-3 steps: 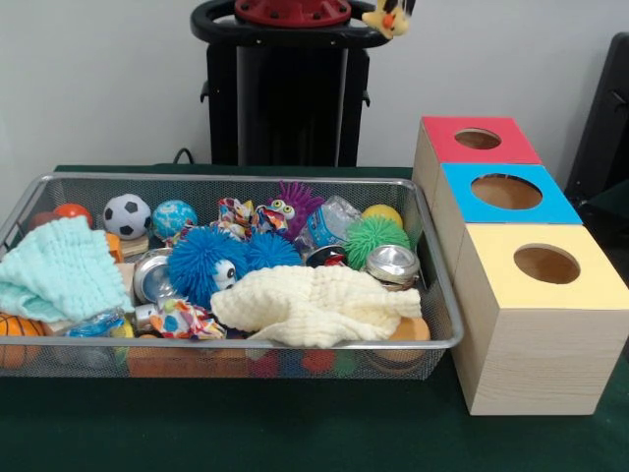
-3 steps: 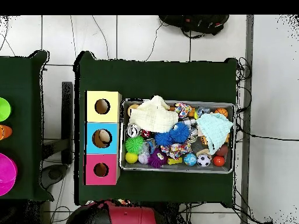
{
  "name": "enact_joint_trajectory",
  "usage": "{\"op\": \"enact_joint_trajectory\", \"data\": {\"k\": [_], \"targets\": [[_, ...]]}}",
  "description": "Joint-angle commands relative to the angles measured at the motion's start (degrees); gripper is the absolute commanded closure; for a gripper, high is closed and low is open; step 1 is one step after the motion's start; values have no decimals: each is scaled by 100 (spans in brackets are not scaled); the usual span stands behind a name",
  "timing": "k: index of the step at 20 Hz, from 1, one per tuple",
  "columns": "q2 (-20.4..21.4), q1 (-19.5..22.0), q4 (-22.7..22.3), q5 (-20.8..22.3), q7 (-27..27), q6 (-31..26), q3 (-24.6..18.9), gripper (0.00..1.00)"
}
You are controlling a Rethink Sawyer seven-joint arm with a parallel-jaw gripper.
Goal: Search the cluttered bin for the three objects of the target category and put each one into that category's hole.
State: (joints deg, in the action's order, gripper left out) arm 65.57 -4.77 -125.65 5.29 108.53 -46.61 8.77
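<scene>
Apparently we are on the move: our end effector point(image 1: 389, 18) is high above the worktop, grasping a small yellow toy point(image 1: 385, 17). Below, cloths blanket the wire bin point(image 1: 437, 295), hiding toys, while three holed boxes point(image 1: 531, 295) stand just beside it for sorting.

Even, bright indoor light, soft shadows, slight blur, no glare.

Toys under cream cloth point(image 1: 314, 305), unidentifiable.
</scene>
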Motion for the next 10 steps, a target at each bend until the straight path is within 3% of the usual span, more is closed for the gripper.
{"op": "enact_joint_trajectory", "data": {"k": [1, 6, 10], "targets": [[-605, -206, 437, -255, 1843, 210, -25, 100], [-962, -553, 595, -438, 2363, 421, 7, 100], [-1125, -828, 861, -543, 2697, 238, 111, 100]]}}
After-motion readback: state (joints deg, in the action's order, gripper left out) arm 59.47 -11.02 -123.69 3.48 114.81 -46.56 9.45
